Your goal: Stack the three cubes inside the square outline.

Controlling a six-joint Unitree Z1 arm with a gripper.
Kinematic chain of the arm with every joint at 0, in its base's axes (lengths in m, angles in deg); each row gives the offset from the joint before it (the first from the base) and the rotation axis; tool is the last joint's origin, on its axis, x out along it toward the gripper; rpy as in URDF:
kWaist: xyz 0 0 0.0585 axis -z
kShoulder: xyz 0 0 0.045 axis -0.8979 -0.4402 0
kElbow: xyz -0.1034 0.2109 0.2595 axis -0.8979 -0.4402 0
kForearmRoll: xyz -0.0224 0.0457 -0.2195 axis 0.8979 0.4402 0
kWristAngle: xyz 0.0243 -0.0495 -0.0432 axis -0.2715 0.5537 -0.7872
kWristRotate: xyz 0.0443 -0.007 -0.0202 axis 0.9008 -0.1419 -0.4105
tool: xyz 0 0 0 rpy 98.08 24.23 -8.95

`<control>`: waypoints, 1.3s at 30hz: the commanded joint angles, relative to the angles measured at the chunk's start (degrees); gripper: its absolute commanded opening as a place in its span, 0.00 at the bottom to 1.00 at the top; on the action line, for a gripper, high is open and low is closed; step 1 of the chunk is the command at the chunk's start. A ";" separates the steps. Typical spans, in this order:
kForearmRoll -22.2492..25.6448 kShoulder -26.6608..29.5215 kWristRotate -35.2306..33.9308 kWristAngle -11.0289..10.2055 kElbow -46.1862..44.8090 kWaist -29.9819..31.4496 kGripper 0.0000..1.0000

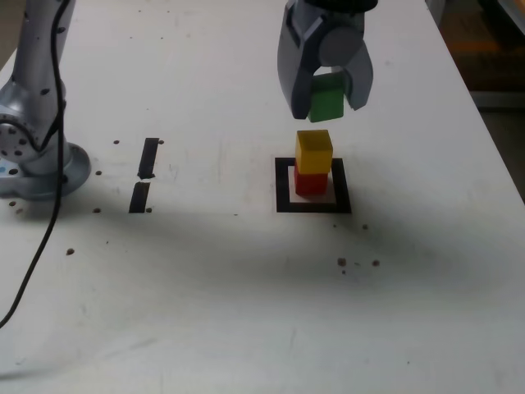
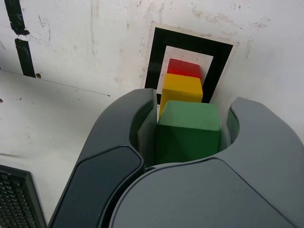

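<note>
Two short black tape strips (image 1: 148, 158) lie end to end left of centre in the exterior view on the white bench (image 1: 205, 295); a dark cable (image 1: 56, 197) runs down its left side, and a keyboard (image 2: 16, 197) fills the wrist view's lower left corner. The tool (image 1: 332, 98), upper centre right of the exterior view, grips one green cube (image 1: 326, 100). Below it, one yellow cube (image 1: 314, 151) sits on one red cube (image 1: 311, 182) inside one square outline (image 1: 283, 195), right of centre.

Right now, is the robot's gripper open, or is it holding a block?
Gripper: closed on the green block, with its fingers on both sides.
</note>
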 commanded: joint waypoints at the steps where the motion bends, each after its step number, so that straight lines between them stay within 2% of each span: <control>1: 0.39 0.27 -0.08 0.05 -0.29 0.05 0.02; 11: 0.39 -1.29 -0.74 1.09 -0.15 1.85 0.03; 19: 0.81 -1.24 -0.96 -0.16 -1.04 2.08 0.04; 27: 0.61 -1.95 -0.89 -0.65 -1.83 1.62 0.12; 34: 0.34 -3.46 -0.70 -0.21 -1.21 1.53 0.29; 39: 0.36 -4.13 -0.52 0.26 -1.24 1.37 0.49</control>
